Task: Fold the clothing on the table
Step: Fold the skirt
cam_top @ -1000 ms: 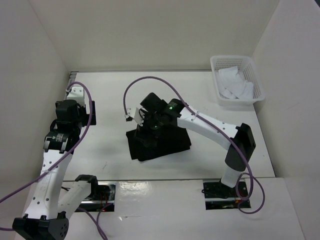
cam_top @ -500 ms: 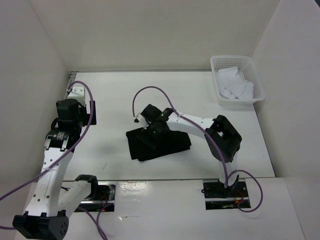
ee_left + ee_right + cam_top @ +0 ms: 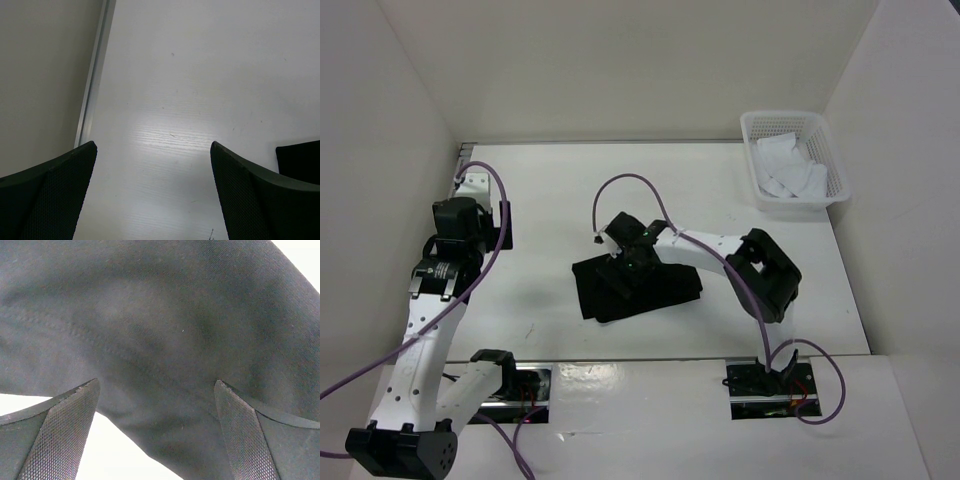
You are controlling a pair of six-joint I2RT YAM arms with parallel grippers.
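The black clothing (image 3: 638, 288) lies as a rough folded rectangle in the middle of the white table (image 3: 560, 180). My right gripper (image 3: 623, 265) hangs low over the garment's back-left part, open. In the right wrist view the dark fabric (image 3: 165, 325) fills the frame between the spread fingertips of that gripper (image 3: 156, 390), with nothing pinched, and a patch of table (image 3: 112, 452) shows below the cloth's edge. My left gripper (image 3: 478, 205) is at the far left, well away from the garment. It is open (image 3: 152, 155) above bare tabletop (image 3: 200, 75).
A white lattice basket (image 3: 830, 160) holding white cloth pieces (image 3: 785, 170) stands at the back right corner. A metal rail (image 3: 95, 85) runs along the table's left edge. White walls enclose the table on three sides. A dark shape (image 3: 300, 160) shows at the left wrist view's right edge.
The right arm has folded in, its elbow coming toward the garment, and its gripper has sunk lower onto the clothing. The left arm has stayed put.
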